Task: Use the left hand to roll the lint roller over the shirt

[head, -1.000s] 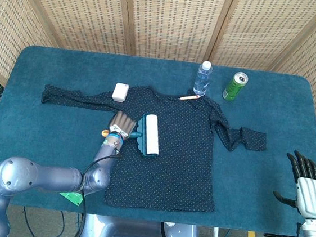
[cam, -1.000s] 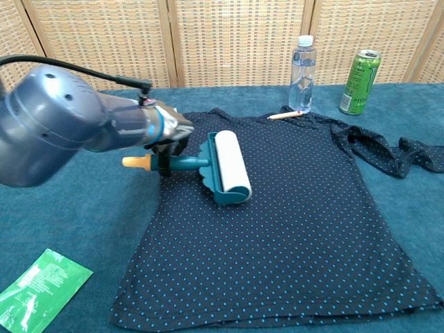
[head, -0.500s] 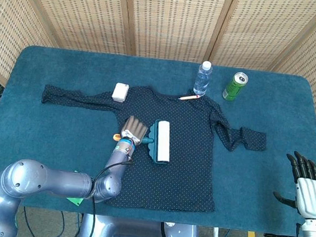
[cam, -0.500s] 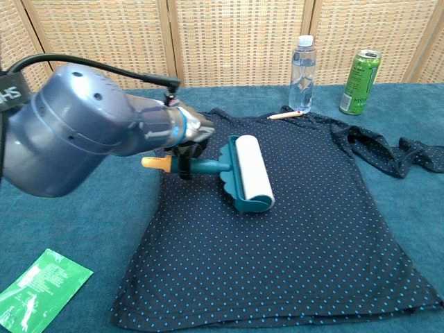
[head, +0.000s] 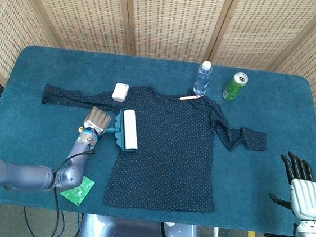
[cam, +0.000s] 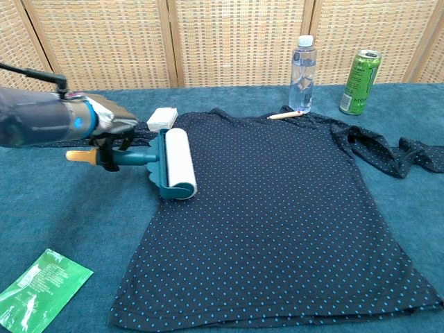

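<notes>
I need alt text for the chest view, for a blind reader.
The left robot hand grips a teal lint roller at the left edge of a dark dotted shirt on a blue table. Behind stand a water bottle and a green can.

A woven rattan folding screen (head: 174, 18) with wooden frames stands behind the blue-carpeted table (head: 294, 110).

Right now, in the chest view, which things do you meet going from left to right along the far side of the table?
White block → pencil → water bottle → green can.
</notes>
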{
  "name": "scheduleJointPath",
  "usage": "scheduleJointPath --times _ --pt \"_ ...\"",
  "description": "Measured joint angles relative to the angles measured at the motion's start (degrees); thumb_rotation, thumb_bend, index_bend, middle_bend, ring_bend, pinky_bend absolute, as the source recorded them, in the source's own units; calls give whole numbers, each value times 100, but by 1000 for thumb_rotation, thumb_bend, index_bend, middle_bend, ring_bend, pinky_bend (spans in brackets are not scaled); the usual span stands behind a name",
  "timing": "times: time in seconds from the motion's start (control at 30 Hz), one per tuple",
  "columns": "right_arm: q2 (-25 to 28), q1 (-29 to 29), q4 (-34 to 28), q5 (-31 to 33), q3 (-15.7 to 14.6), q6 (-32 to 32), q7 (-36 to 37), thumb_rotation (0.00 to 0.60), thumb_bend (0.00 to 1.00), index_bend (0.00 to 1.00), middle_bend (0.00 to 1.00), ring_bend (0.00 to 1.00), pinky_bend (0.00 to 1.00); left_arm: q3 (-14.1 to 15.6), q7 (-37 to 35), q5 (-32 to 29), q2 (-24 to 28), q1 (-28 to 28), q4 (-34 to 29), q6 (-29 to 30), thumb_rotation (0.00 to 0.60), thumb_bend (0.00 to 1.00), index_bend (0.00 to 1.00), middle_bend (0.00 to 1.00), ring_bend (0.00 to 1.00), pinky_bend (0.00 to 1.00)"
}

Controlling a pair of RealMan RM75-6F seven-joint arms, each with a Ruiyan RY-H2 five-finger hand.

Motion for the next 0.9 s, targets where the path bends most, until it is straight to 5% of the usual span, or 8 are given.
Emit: scheduleJointPath --times 0.1,0.2,0.33,0.47,0.73,0.9 --pt "0 -6 -61 -56 -16 50 -71 600 74 0 0 0 0 90 -176 328 120 111 -77 -22 600 369 727 655 535 447" --pt "-3 -8 -95 -92 -36 66 -131 600 74 0 0 0 0 191 -355 726 245 234 -187 15 600 240 368 326 263 243" --pt "0 -17 -121 -136 -49 114 -162 600 74 0 0 0 0 276 -695 1254 432 433 -393 126 600 209 108 11 16 42" --pt "19 -39 -161 -179 -55 183 -171 600 74 0 0 0 0 331 -1170 1763 683 713 -668 293 600 196 0 0 0 0" --pt "50 -65 -222 -249 -62 283 -186 600 74 0 0 0 0 341 -2020 2550 1013 1197 -1006 583 600 189 0 0 0 0" --pt "67 -91 -268 -275 -38 388 -209 600 74 0 0 0 0 375 -2977 3652 1132 1787 -1237 1336 600 183 0 0 0 0"
